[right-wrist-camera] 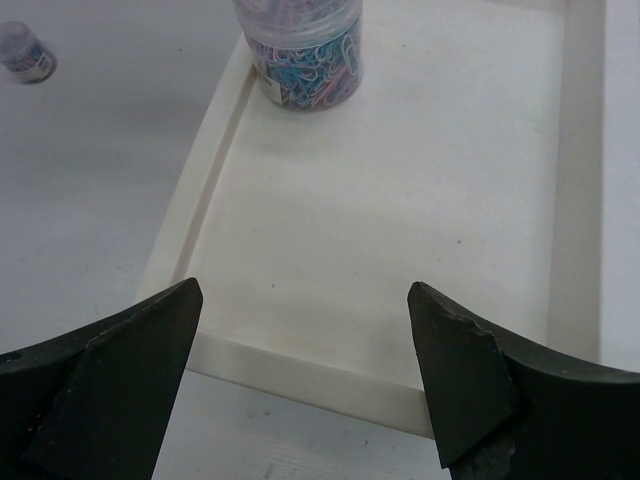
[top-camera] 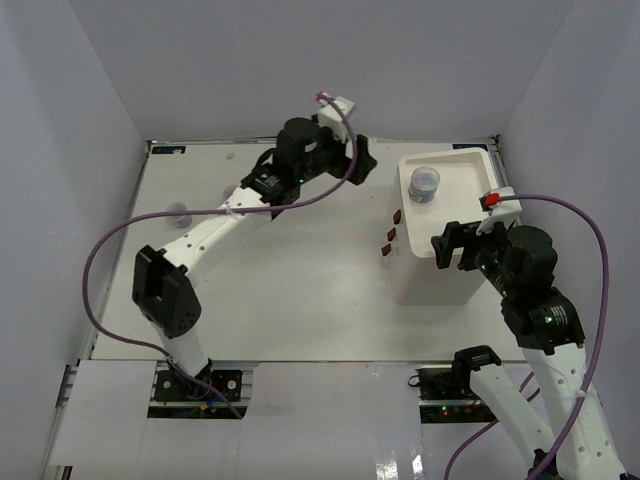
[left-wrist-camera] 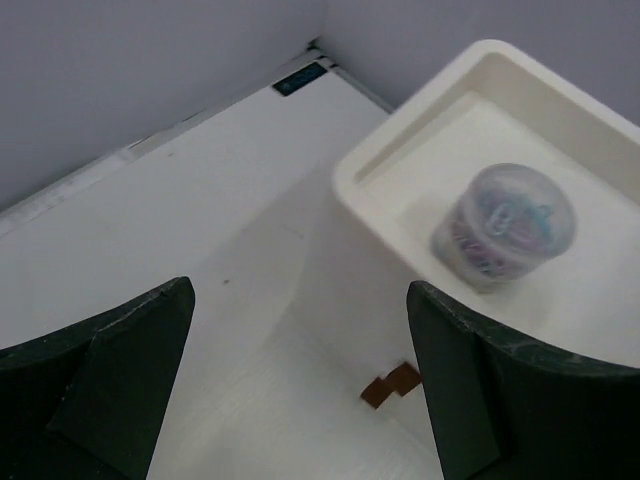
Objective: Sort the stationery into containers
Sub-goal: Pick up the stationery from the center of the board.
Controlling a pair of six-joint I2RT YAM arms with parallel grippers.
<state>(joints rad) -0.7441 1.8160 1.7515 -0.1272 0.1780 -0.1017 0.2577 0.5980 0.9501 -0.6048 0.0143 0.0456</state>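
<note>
Seen from above, a white table sits inside pale walls. At its left side two small clear jars stand near each other on the surface, one partly hidden behind the left arm; the right wrist camera catches one as a tiny shape far off in its upper left corner. The left arm reaches from the near left edge diagonally to the far middle of the table. The left gripper hangs there just left of the far corner of the white organiser. In its own camera the left gripper is spread wide with nothing between its dark fingers. The organiser stands on the right half of the table, its brown handles facing left. On its shallow tray top, in the far left part, stands a third clear jar, upright and filled with blue, pink and white paper clips. The right arm rises from the near right edge. The right gripper hovers above the near part of the tray, also spread wide and empty.
</note>
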